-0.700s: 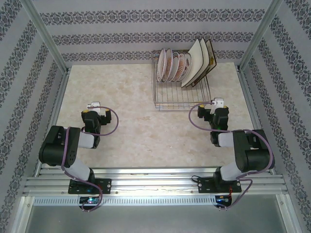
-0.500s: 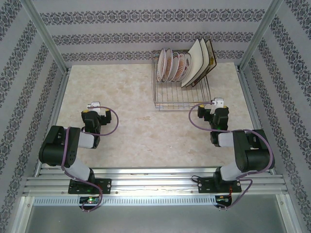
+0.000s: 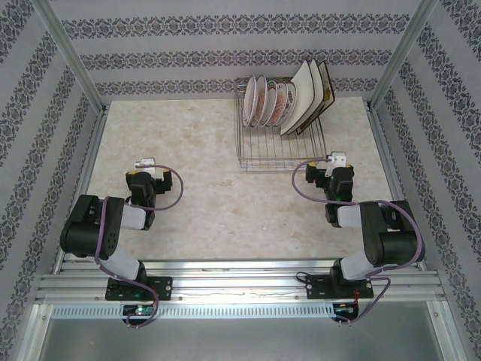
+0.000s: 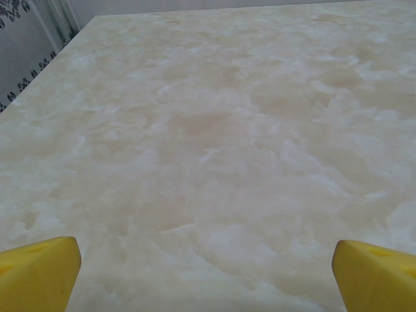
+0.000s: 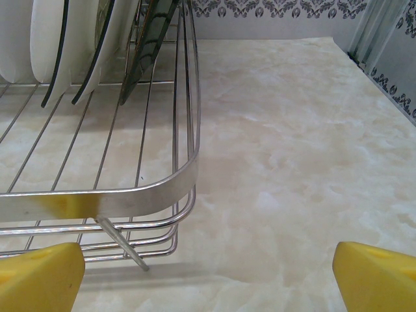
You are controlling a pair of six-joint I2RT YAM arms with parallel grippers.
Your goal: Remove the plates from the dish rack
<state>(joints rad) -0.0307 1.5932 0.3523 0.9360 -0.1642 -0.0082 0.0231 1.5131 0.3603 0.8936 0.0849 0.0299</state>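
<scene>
Over at the far right of the bench (image 3: 188,143) sits the dish rack (image 3: 278,153), pushed up near the back wall. The plates (image 3: 285,101) all stand on edge in its back half, and the front half is just bare wire. The small round plates (image 3: 263,101) are lined up on the left side. The bigger square plates (image 3: 308,94) lean on the right, tilted over toward the rack's right edge.

Both arms are folded low near the front edge. The left hand (image 3: 144,163) is well away from the rack, out over the left side of the bench. It's spread wide with nothing in it. From its wrist cam you get a yellow fingertip (image 4: 39,273) in each bottom corner and plain marble between them.

The right hand (image 3: 337,159) is spread wide too and holds nothing. It sits just beside the rack's near right corner. On the right wrist cam the rounded metal rim curves across in front of its left fingertip (image 5: 39,276), while the other fingertip is over open bench. The bottom edges of the plates poke in at the top left of that view, resting on the wires.
</scene>
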